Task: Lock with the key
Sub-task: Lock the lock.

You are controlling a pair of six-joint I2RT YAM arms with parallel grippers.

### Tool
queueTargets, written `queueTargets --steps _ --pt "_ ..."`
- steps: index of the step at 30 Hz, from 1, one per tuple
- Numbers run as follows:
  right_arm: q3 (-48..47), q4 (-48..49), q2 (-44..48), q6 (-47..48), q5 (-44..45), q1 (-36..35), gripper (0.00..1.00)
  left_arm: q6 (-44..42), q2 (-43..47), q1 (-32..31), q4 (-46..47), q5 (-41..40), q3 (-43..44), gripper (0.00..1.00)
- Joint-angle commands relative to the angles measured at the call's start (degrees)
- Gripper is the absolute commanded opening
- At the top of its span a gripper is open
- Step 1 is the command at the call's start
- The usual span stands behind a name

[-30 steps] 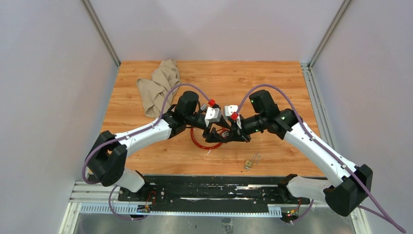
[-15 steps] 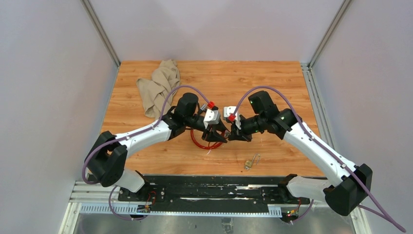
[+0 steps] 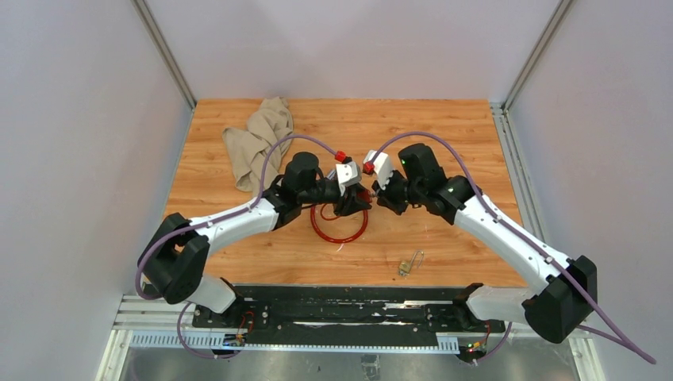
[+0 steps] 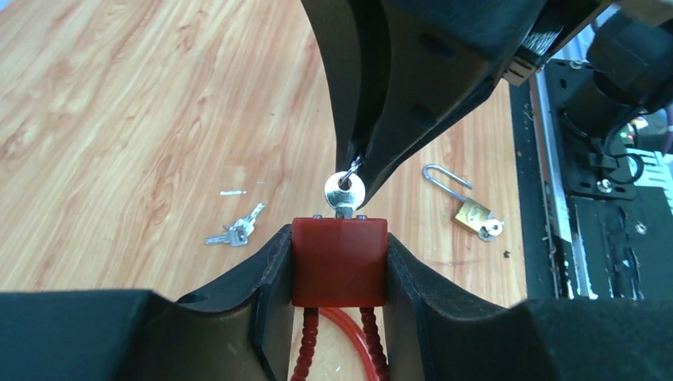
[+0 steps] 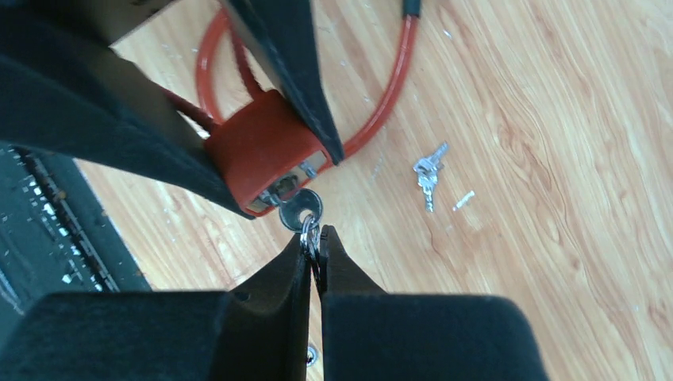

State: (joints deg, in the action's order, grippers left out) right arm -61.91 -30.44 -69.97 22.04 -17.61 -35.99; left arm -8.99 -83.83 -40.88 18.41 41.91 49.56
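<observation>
My left gripper (image 4: pixel 340 238) is shut on the square red lock body (image 4: pixel 340 274), one finger on each side. Two ribbed red cable ends leave its underside toward the red cable loop (image 3: pixel 337 230) on the table. The silver key (image 4: pixel 344 192) sticks into the lock's far face. My right gripper (image 5: pixel 315 238) is shut on the small ring through the key's head (image 5: pixel 300 209). In the right wrist view the lock (image 5: pixel 262 151) sits between the left fingers (image 5: pixel 286 55). From above, both grippers (image 3: pixel 353 198) (image 3: pixel 379 194) meet tip to tip over the table's middle.
A small brass padlock (image 4: pixel 471 214) with an open shackle and its own key lies toward the near edge (image 3: pixel 409 263). A spare bunch of silver keys (image 4: pixel 236 232) lies on the wood beside the loop. A beige cloth (image 3: pixel 258 143) is crumpled at the back left.
Both grippers have moved together away from the near edge, carrying the lock and key. The left jaws narrowed onto the lock body; the right stayed shut.
</observation>
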Motion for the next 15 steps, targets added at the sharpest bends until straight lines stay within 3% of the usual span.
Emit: queueTargets --steps 1,15 --pt "2.0 8.7 -0.5 -4.8 22.1 3.8 0.01 3.2 1.1 -1.0 0.2 2.5 -2.5 0.00" --pt "7.3 17.8 3.0 0.6 37.7 3.7 0.01 1.8 0.7 -2.9 0.2 0.8 -4.1 0.00"
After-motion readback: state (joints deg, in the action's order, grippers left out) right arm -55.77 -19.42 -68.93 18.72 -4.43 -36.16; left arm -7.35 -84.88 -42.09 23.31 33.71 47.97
